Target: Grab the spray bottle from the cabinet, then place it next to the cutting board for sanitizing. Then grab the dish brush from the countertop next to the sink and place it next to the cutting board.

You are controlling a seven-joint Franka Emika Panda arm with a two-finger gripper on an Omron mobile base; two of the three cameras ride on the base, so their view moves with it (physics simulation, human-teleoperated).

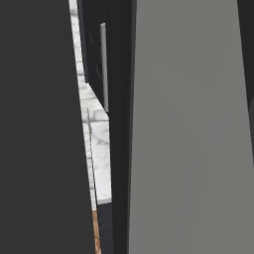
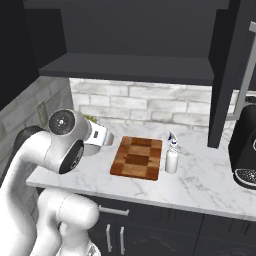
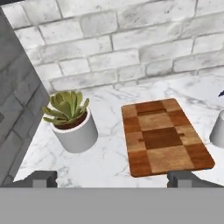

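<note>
While the spray bottle (image 2: 172, 157) stands upright on the counter (image 2: 200, 175) just beside the cutting board's (image 2: 137, 157) right edge, its nozzle points toward the board. Lying flat, the board's long axis runs from front edge to wall. A potted succulent (image 3: 72, 120) sits left of it. Fingertips (image 3: 43, 178) of the end effector (image 3: 111, 179) are spread wide, released.
</note>
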